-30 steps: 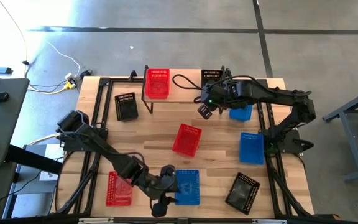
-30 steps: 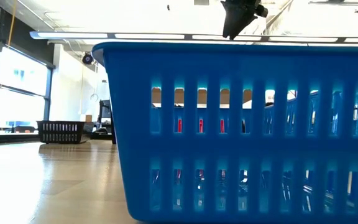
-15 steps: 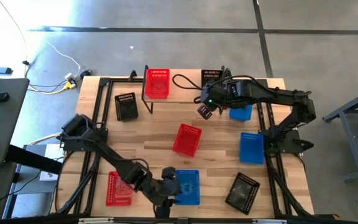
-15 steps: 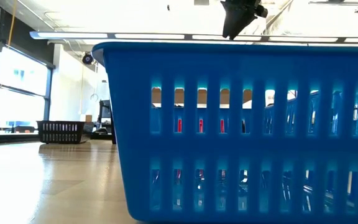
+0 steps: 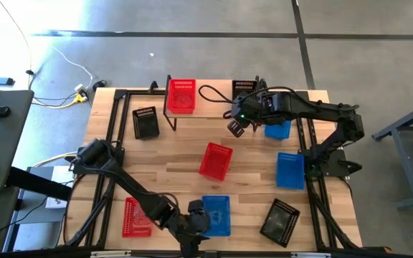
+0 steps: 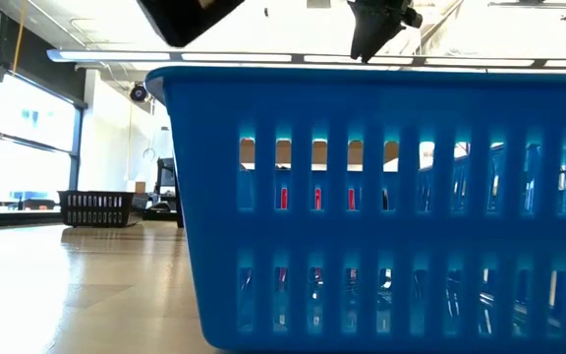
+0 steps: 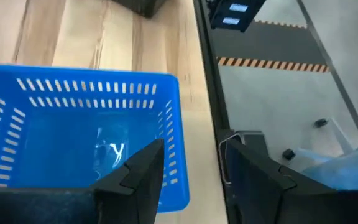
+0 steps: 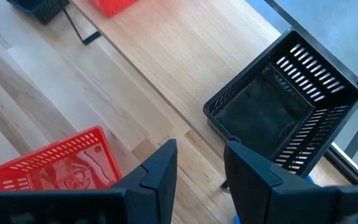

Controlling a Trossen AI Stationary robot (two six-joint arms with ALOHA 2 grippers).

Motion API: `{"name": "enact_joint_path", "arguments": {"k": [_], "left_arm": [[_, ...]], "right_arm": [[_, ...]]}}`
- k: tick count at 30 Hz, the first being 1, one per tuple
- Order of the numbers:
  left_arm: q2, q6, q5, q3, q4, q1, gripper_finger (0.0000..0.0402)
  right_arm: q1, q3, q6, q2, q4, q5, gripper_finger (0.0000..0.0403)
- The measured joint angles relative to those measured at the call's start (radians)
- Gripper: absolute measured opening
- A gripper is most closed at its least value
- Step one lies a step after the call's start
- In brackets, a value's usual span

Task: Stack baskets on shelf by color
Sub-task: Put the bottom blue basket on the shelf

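**Lining up on the near blue basket**

I have the left tool [image 7: 191, 180] hanging over the near edge of the surface [image 5: 185, 154], fingers spread and empty, straddling the rim of the blue basket [image 7: 73, 140] that sits closest to me. To take it well, I judge I should bring one finger inside the wall and one outside, then close on the rim near a corner, so the basket lifts level and doesn't swing. A red basket [image 5: 138, 217] lies just to its left and a black one [image 5: 279, 219] tilted to its right (both near enough to nudge if I drag).

Mid-surface, another red basket [image 5: 216, 160] lies askew, and a second blue one [image 5: 290, 170] sits by the right rail.

Farther back, the right tool [image 8: 199, 165] hovers released, holding nothing, in front of the shelf [image 5: 210, 107]. One red basket [image 5: 181, 95] and one black basket [image 5: 244, 88] already stand on the shelf; a third blue basket [image 5: 278, 130] and a black one [image 5: 146, 122] wait beside it.
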Motion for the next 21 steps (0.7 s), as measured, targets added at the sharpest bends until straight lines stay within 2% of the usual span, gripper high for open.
{"name": "enact_joint_path", "arguments": {"k": [21], "left_arm": [[0.077, 0.015, 0.018, 0.000, 0.031, -0.007, 0.0161]], "right_arm": [[0.000, 0.000, 0.000, 0.000, 0.012, 0.006, 0.0119]]}}
